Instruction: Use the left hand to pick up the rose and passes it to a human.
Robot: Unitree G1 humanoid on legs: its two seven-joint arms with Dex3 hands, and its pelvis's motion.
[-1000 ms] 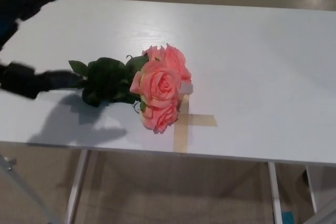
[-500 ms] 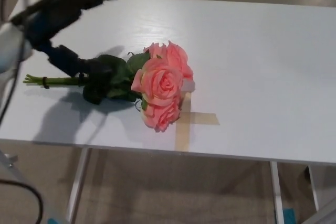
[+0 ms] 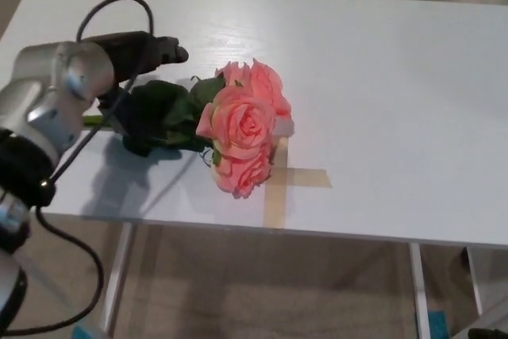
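One hand is seen, the left hand (image 3: 135, 65), brought in from the left edge on a silver-grey arm (image 3: 51, 101) with a black cable (image 3: 111, 7) looped above it. Hand is positioned over the stem end of the rose (image 3: 238, 129), black fingers (image 3: 163, 49) stretched toward the blooms and lying above the dark leaves (image 3: 163, 113). Hand is open and is not holding the rose. Rose is laid flat on the white table (image 3: 381, 85), pink heads pointing right, stem pointing left under the hand. Lowest bloom is just beside a tan tape cross (image 3: 278, 184) near the table's front edge. Right hand is not seen.
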